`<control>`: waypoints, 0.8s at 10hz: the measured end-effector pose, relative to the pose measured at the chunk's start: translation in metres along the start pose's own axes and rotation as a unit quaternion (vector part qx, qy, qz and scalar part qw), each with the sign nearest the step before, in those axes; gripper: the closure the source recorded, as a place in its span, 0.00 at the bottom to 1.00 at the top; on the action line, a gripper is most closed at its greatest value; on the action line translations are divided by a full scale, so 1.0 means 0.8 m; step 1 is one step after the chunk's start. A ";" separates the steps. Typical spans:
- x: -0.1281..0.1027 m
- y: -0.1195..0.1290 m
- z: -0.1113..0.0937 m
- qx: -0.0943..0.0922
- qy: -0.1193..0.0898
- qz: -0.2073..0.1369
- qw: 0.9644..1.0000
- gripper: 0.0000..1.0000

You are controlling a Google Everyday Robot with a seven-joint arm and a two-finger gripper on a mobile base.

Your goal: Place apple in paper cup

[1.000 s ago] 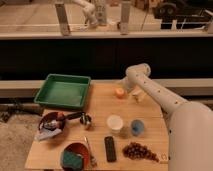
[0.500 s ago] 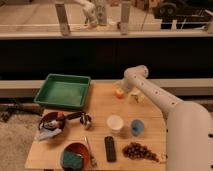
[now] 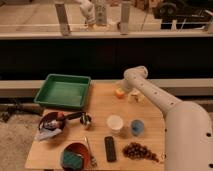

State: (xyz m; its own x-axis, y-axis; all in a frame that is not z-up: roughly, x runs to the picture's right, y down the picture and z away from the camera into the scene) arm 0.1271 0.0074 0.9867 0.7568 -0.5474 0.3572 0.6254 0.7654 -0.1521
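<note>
The apple [image 3: 119, 93], small and orange-yellow, sits on the wooden table [image 3: 100, 107] near its far edge, right of the green tray. My gripper [image 3: 133, 96] hangs from the bent white arm and is low over the table, just right of the apple and close beside it. The white paper cup [image 3: 115, 123] stands upright with its mouth open in the middle of the table, nearer the camera than the apple. It looks empty.
A green tray [image 3: 64, 91] lies at the back left. A small blue cup [image 3: 137, 127] stands right of the paper cup. Dark grapes [image 3: 140, 151], a black remote [image 3: 110, 148], a red bowl with a sponge [image 3: 75, 156] and a bag [image 3: 50, 125] lie along the front.
The arm's wrist has come down a little, bringing the gripper lower beside the apple. The apple and the cups have not moved.
</note>
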 end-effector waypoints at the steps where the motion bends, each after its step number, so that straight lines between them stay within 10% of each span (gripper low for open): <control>1: -0.001 0.001 0.002 -0.001 0.000 0.000 1.000 0.20; 5: -0.002 -0.001 0.003 -0.006 0.000 -0.001 1.000 0.22; 8: -0.002 0.000 0.004 -0.008 -0.001 0.003 1.000 0.50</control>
State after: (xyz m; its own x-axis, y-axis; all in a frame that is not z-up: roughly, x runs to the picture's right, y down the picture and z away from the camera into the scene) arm 0.1255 0.0091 0.9890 0.7599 -0.5428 0.3577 0.6243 0.7628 -0.1687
